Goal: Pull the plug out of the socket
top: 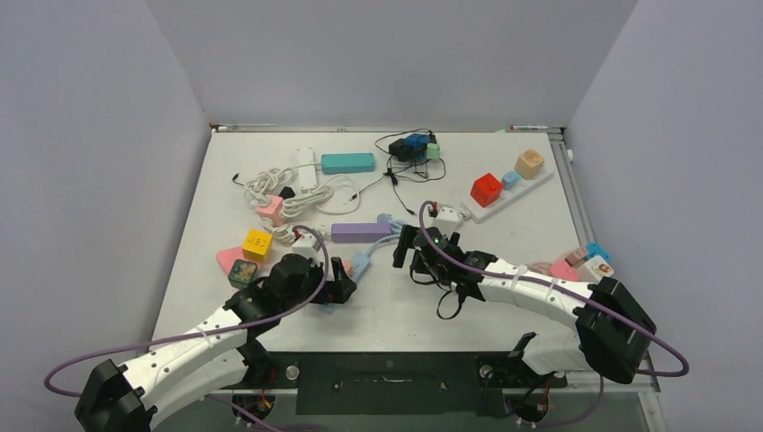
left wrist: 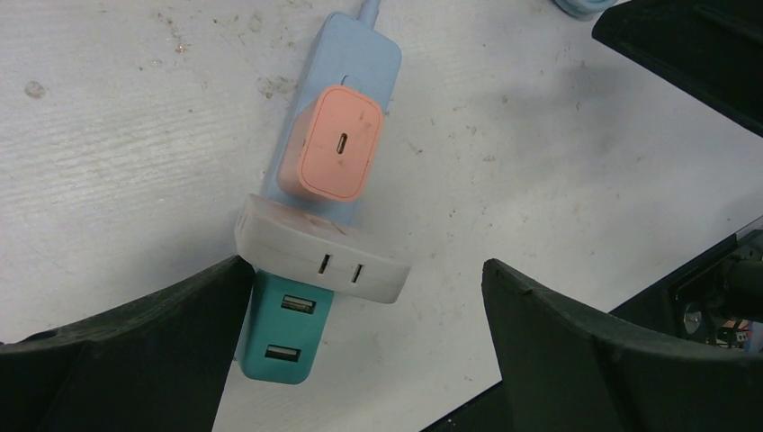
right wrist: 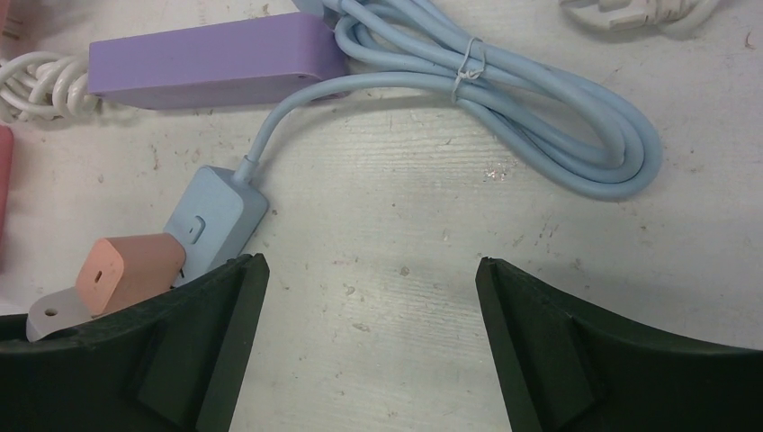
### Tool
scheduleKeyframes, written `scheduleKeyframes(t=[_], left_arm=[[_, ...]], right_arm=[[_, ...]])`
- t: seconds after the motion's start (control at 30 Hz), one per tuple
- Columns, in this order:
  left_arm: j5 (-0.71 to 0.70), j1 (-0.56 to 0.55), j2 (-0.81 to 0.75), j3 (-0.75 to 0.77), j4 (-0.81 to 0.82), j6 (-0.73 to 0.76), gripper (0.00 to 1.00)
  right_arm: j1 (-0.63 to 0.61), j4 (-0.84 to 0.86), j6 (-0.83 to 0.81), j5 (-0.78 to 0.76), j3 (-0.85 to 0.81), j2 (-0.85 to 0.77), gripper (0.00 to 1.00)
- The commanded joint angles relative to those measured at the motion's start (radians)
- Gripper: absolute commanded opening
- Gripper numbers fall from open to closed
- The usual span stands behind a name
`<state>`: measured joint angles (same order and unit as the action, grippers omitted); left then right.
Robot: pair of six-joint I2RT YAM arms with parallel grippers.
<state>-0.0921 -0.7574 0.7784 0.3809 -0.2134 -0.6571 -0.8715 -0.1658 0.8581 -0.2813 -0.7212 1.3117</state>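
The socket is a slim light-blue power strip (left wrist: 360, 56) lying flat, also in the right wrist view (right wrist: 216, 214) and the top view (top: 361, 265). Three plugs sit in it in a row: a salmon USB-C charger (left wrist: 333, 144), a white adapter (left wrist: 319, 254) and a teal two-port USB charger (left wrist: 277, 335). Its coiled light-blue cord (right wrist: 540, 117) lies behind it. My left gripper (left wrist: 367, 265) is open above the strip's near end, its left finger beside the teal charger. My right gripper (right wrist: 371, 261) is open and empty over bare table, just right of the strip.
A lilac strip (right wrist: 207, 63) lies behind the socket. Further back are a teal strip (top: 347, 163), white cords (top: 279, 193) and black chargers (top: 409, 148). A white strip with a red cube (top: 486, 189) lies at the right; a yellow cube (top: 257, 243) lies at the left.
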Motion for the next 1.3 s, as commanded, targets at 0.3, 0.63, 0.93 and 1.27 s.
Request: scheduleKeyframes(t=[0.3,0.63,0.93,1.27], left_arm=[[0.092,-0.117,0.078,-0.010,0.212,-0.205,0.96],[0.023,-0.307,0.344,0.094,0.449,-0.270,0.96],[-0.032,-0.324,0.230,0.105,0.331,-0.256,0.96],[0.143,-0.054,-0.015,0.270,-0.228,-0.055,0.96]], right_arm=[[-0.005,0.036,0.017,-0.014,0.006,-0.044,0.90],[-0.005,0.007,0.012,-0.032,0.003,-0.070,0.90],[-0.004,-0.049,-0.009,-0.053,0.000,-0.122,0.90],[-0.102,-0.199,0.007,-0.143,-0.081,-0.121,0.90]])
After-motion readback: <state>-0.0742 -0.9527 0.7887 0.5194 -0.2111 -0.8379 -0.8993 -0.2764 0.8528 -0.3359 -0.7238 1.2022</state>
